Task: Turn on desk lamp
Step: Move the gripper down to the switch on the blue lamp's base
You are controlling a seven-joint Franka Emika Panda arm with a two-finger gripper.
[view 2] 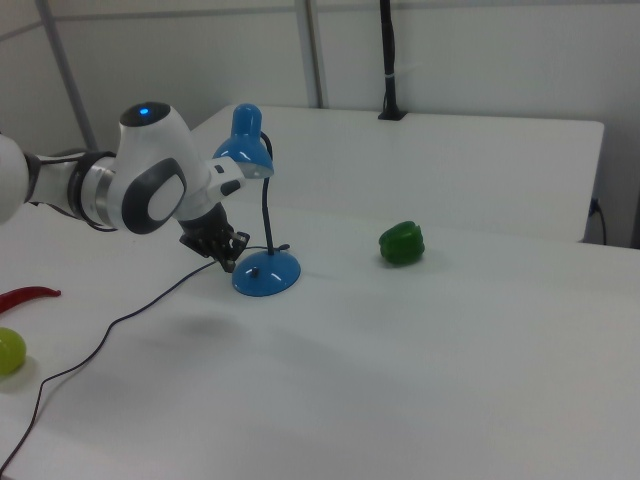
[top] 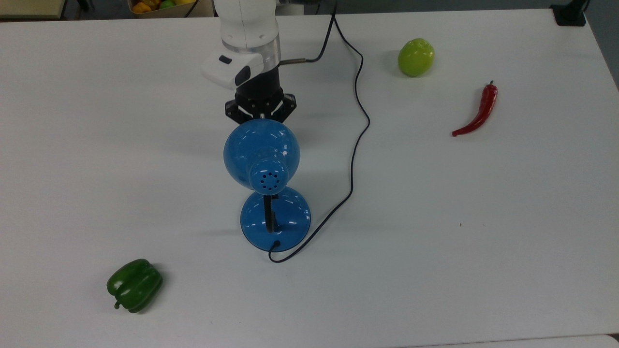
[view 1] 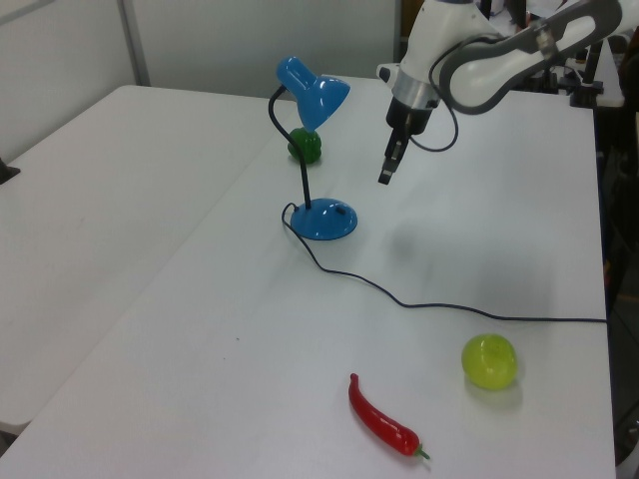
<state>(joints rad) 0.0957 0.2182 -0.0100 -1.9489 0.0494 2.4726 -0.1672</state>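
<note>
The desk lamp stands upright mid-table, with its blue dome shade [top: 261, 152] above a round blue base [top: 275, 220]. Its black cord [top: 355, 145] snakes off toward the top view's upper edge. In the left view my gripper [view 1: 384, 178] hangs shut, pointing down to the right of the shade [view 1: 315, 93] and above the base [view 1: 324, 220], touching neither. In the right view the gripper [view 2: 228, 265] is just left of the base [view 2: 265, 275]. In the top view the shade's rim hides the fingertips below the arm's black flange [top: 260, 107].
A green bell pepper [top: 134, 285] lies at the top view's lower left. A lime-green fruit [top: 416, 57] and a red chili [top: 478, 112] lie at the upper right. The cord [view 1: 449, 311] crosses the table between the lamp and the fruit [view 1: 489, 361].
</note>
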